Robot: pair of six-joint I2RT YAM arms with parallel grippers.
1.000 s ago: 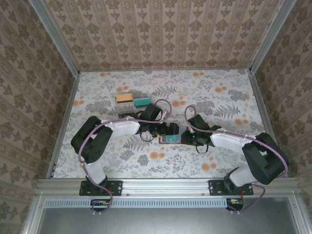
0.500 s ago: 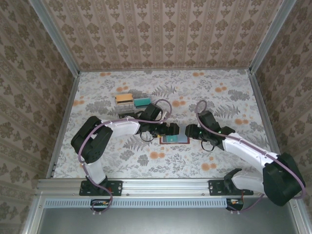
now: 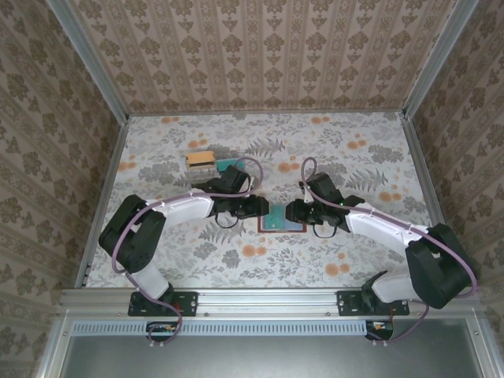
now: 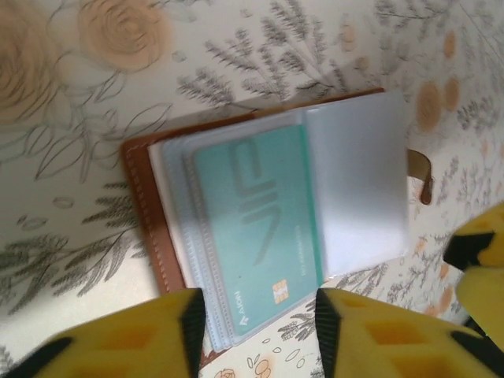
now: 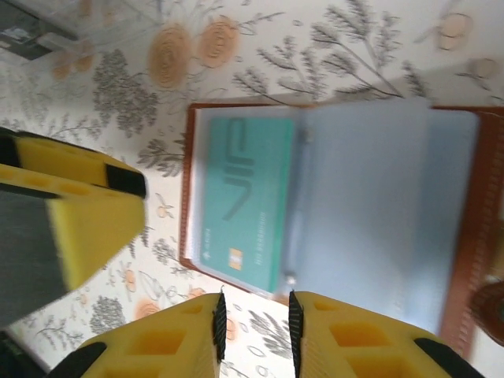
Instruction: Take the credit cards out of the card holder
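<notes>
The card holder (image 3: 263,229) lies open on the floral table, brown leather (image 4: 142,206) framing clear sleeves. A teal credit card (image 4: 253,224) sits inside the top sleeve, with a frosted sleeve flap (image 4: 361,179) folded out beside it. My left gripper (image 3: 265,209) hovers at the holder's left end. Its yellow fingers stand apart, and the sleeve's end shows between them (image 4: 257,335), with no clear contact. My right gripper (image 3: 290,213) hangs over the holder's right part, open by a narrow gap (image 5: 254,335) with only tabletop in it. The teal card (image 5: 242,201) shows just beyond.
A tan card (image 3: 200,158) and a teal card (image 3: 231,165) lie on the table at the far left, behind my left arm. Metal frame rails and patterned walls close in the table on three sides. The two grippers nearly face each other across the holder.
My left gripper's jaws have narrowed from wide open and its arm has shifted left. My right gripper has risen over the holder, whose sleeves now lie flat.
</notes>
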